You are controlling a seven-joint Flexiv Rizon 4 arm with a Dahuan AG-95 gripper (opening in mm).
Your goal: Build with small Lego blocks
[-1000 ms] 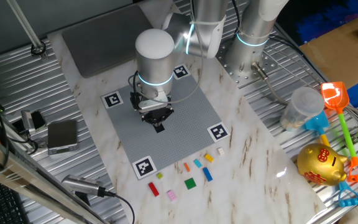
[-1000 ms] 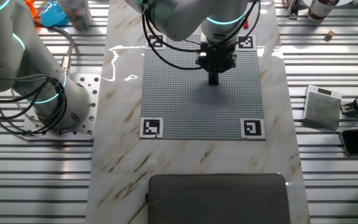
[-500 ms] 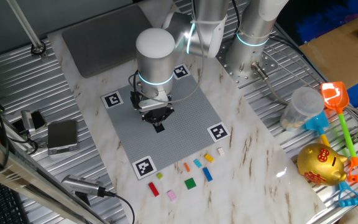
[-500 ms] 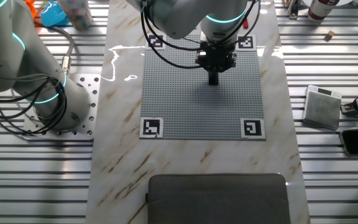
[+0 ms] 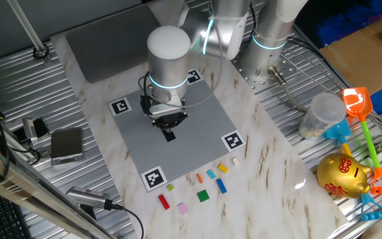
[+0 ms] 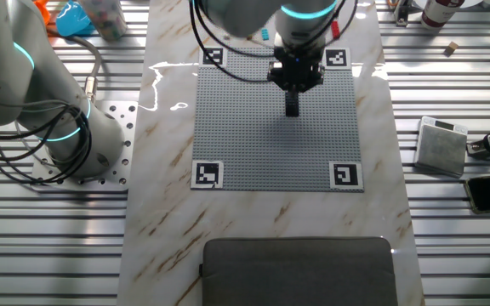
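Observation:
My gripper (image 5: 169, 135) points down over the middle of the grey studded plate (image 5: 197, 126). Its dark fingers are drawn together above a small black Lego block (image 6: 292, 109), which is at the plate's surface. The gripper also shows in the other fixed view (image 6: 292, 105). Several loose small blocks lie on the marble in front of the plate: red (image 5: 164, 202), pink (image 5: 183, 208), green (image 5: 203, 195), orange (image 5: 199, 178), blue (image 5: 221, 186), yellow (image 5: 223, 168) and whitish (image 5: 235, 160).
A dark grey pad (image 6: 300, 270) lies behind the plate. A second arm's base (image 5: 265, 63) stands at the plate's far corner. A gold piggy bank (image 5: 342, 175), a plastic cup (image 5: 322, 114) and toy spade and rake (image 5: 367, 143) sit to the right. A small grey box (image 5: 66, 144) lies left.
The gripper has shifted slightly up, while the black block stays at the same spot on the plate.

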